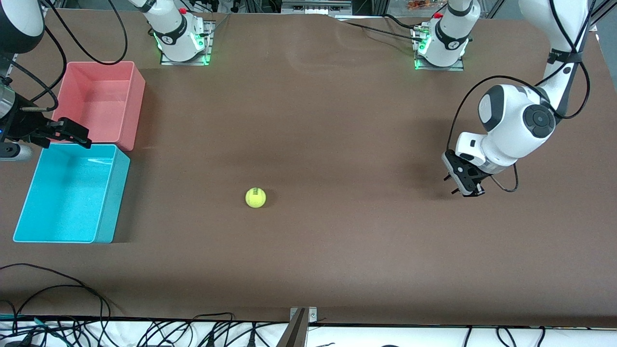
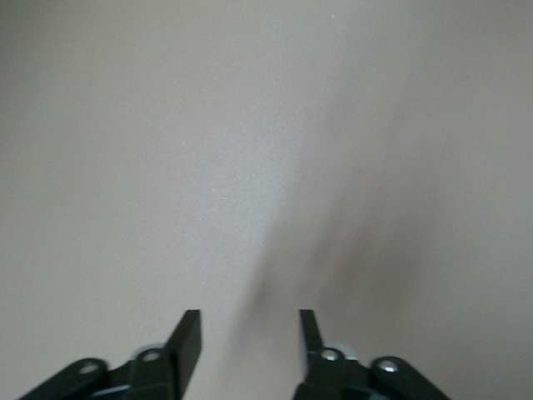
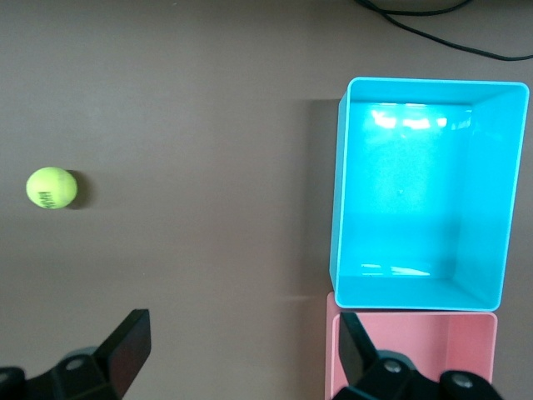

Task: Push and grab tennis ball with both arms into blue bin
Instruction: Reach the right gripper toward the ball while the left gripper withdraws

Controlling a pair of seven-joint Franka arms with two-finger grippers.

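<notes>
Counting one tennis ball. Counting two bins, standing side by side: one blue bin and one pink bin. Counting two arms, the left arm and the right arm, each carrying one gripper, making two: the left gripper and the right gripper. Counting two fingers on each gripper, four in all. Counting two bases, each glowing green. Counting one table. Leaving the black cables along the table's near edge uncounted, being too tangled to number.
</notes>
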